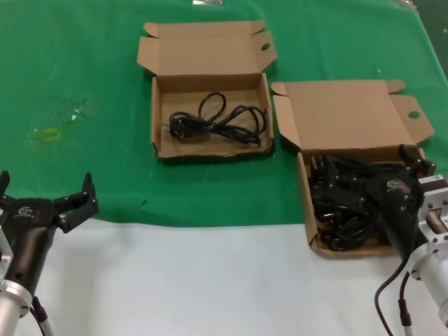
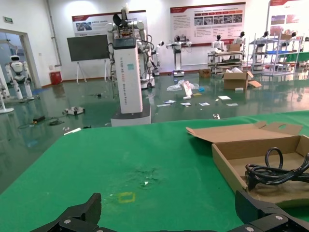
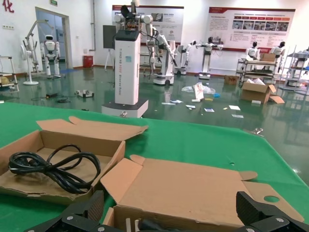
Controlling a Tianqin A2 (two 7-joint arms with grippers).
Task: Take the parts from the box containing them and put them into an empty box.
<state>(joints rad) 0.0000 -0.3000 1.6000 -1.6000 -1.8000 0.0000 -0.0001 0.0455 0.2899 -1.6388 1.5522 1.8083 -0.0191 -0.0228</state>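
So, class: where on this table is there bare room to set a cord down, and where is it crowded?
Bare green cloth lies to the left of the far box, and a white strip runs along the near edge between the two claws. Inside the far box, one cord leaves bare floor. The near box is crowded with cords, and the right claw is over it. The left claw is open.

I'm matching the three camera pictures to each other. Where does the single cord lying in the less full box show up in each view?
Head view: the single cord lies in the far box, upper centre.
Left wrist view: at the right edge, inside that box.
Right wrist view: at the left, inside that box.
Shared landmark: the box's open lid.
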